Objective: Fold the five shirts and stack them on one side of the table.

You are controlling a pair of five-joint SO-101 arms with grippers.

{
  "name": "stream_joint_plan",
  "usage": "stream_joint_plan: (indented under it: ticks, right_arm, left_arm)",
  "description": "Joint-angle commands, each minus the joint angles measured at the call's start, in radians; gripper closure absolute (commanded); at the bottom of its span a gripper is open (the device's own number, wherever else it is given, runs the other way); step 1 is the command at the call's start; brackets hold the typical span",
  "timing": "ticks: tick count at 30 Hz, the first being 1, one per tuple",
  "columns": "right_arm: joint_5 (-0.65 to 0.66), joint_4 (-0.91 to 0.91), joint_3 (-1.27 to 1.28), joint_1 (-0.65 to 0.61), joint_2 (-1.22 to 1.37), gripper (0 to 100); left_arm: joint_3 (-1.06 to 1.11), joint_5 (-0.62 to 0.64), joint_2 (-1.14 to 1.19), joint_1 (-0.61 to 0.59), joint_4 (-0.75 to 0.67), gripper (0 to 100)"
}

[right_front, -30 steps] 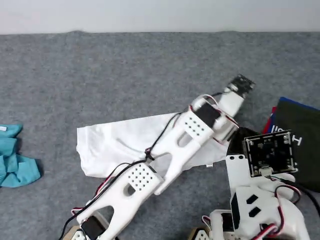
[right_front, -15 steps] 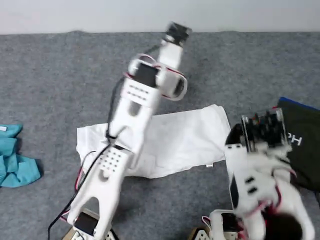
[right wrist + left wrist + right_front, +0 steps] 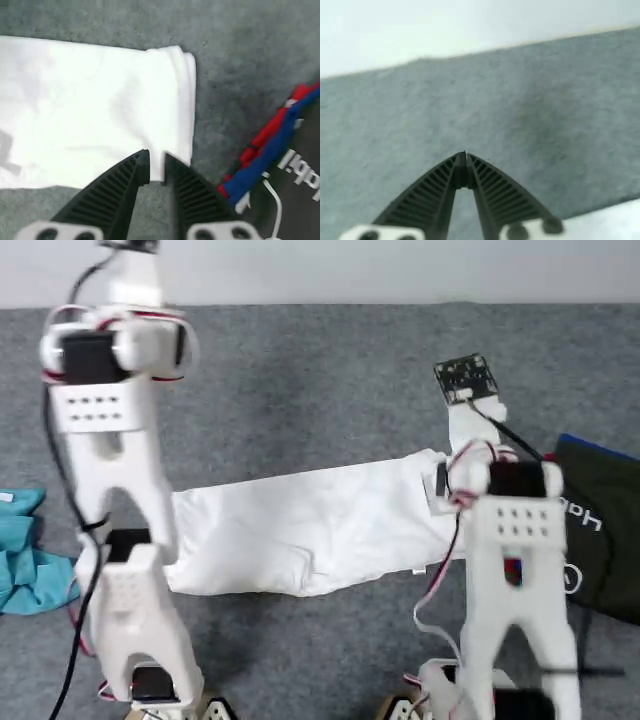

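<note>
holding my left gripper point(image 3: 465, 158) closed near the far left corner of the table point(image 3: 300, 370); right gripper point(image 3: 156, 160) sits slightly parted over the white shirt point(image 3: 300, 525)

Bright, even light, soft faint shadows on the grey table point(image 3: 300, 370), white shirt point(image 3: 300, 525) nearly glaring.

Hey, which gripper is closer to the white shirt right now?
Right. The right gripper hangs over the folded end of the white shirt, by the dark clothes; the left gripper is over the grey table, off the shirt.
</note>
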Motion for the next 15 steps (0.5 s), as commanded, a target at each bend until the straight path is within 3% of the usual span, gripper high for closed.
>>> stream_joint_plan:
  ticks: [1, 8, 15]
  right_arm:
    - [-0.104, -0.015, -0.133, -0.004, 0.168, 78.9]
    - [-0.157, -0.004, -0.364, -0.010, 0.519, 75.2]
    - [-0.158, 0.058, -0.566, -0.030, 0.768, 75.2]
  left_arm:
    - [0.203, -0.061, -0.209, -0.069, 0.023, 99]
    - [0.544, -0.077, -0.434, -0.213, 0.020, 99]
    - [0.616, -0.078, -0.493, -0.269, 0.018, 99]
